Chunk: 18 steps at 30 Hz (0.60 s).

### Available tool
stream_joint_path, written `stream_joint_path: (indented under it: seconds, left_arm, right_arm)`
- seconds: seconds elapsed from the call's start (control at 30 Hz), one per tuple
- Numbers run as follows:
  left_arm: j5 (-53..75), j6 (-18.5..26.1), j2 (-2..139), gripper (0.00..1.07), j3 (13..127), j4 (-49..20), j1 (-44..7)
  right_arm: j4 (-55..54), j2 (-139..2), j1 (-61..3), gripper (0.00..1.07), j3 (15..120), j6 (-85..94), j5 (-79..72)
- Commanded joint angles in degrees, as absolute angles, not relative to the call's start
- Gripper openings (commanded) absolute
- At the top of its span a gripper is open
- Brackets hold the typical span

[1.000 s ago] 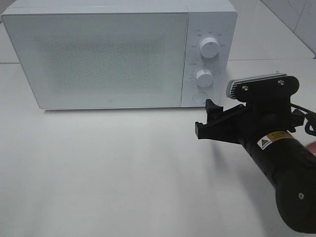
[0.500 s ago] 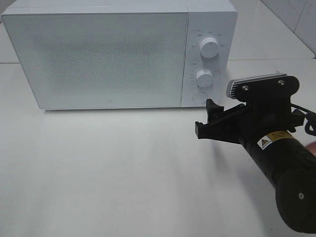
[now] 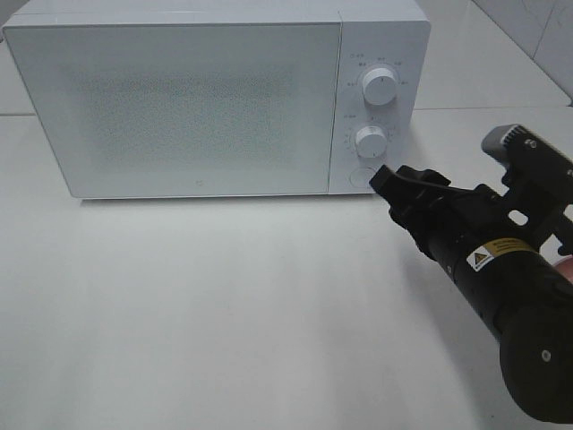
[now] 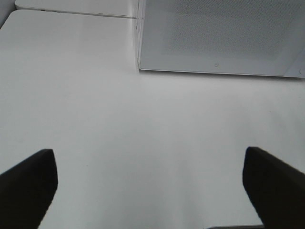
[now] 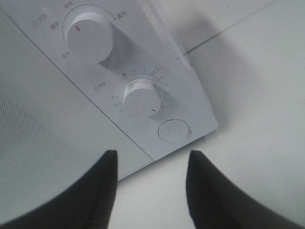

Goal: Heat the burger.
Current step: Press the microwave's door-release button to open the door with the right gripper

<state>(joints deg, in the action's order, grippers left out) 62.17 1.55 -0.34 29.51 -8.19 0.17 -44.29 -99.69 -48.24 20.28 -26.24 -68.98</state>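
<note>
Exterior high: right gripper (image 3: 387, 182), parted, empty, just beside round button (image 3: 361, 176) of the shut microwave (image 3: 179, 107), burger unseen anywhere; left wrist: left gripper (image 4: 150, 167) spread wide, empty; right wrist: button ahead, so door-opening step likely, needing a square press.

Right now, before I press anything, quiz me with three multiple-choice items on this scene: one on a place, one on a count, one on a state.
1. The right gripper is: A) close to the microwave's round button; B) at the far left corner; C) above the roof.
2. How many dials on the panel? A) one; B) two; C) four.
3. The door is: A) wide open; B) missing; C) shut.

1 A, it hangs just before the button. 2 B, one dial sits above the other. 3 C, it lies flush with the panel.
</note>
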Motion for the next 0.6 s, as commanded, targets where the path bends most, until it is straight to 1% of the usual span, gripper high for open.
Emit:
stream_joint_path:
  seconds: [0.03, 0.07, 0.1, 0.13, 0.23, 0.3, 0.37, 0.6]
  left_arm:
    - [61.36, 1.66, -1.38, 0.98, 29.51, -8.14, -0.11]
    - [61.36, 1.66, -1.38, 0.98, 29.51, -8.14, -0.11]
    - [61.36, 1.66, -1.38, 0.98, 29.51, -8.14, -0.11]
    - [61.36, 1.66, -1.38, 0.98, 29.51, -8.14, -0.11]
    - [61.36, 1.66, -1.38, 0.98, 29.51, -8.14, -0.11]
    - [61.36, 1.66, -1.38, 0.98, 29.51, -8.14, -0.11]
    - [61.36, 1.66, -1.38, 0.98, 29.51, -8.14, -0.11]
    - [61.36, 1.66, -1.38, 0.98, 29.51, -8.14, -0.11]
  right_arm:
    - [-43.83, -99.64, -48.30, 0.25, 20.80, -42.97, -71.16]
    - [-43.83, -99.64, -48.30, 0.25, 20.80, -42.97, -71.16]
    - [-43.83, -99.64, -48.30, 0.22, 20.80, -46.47, -71.05]
    - [-43.89, -99.64, -48.30, 0.15, 20.80, -53.40, -69.50]
    - [-44.12, -99.64, -48.30, 0.13, 20.80, -57.35, -68.35]
    - [-45.15, -99.64, -48.30, 0.02, 20.80, -68.18, -64.40]
    - [-45.26, -99.64, -48.30, 0.00, 20.80, -69.44, -63.83]
    - [-46.70, -99.64, -48.13, 0.00, 20.80, -69.84, -63.60]
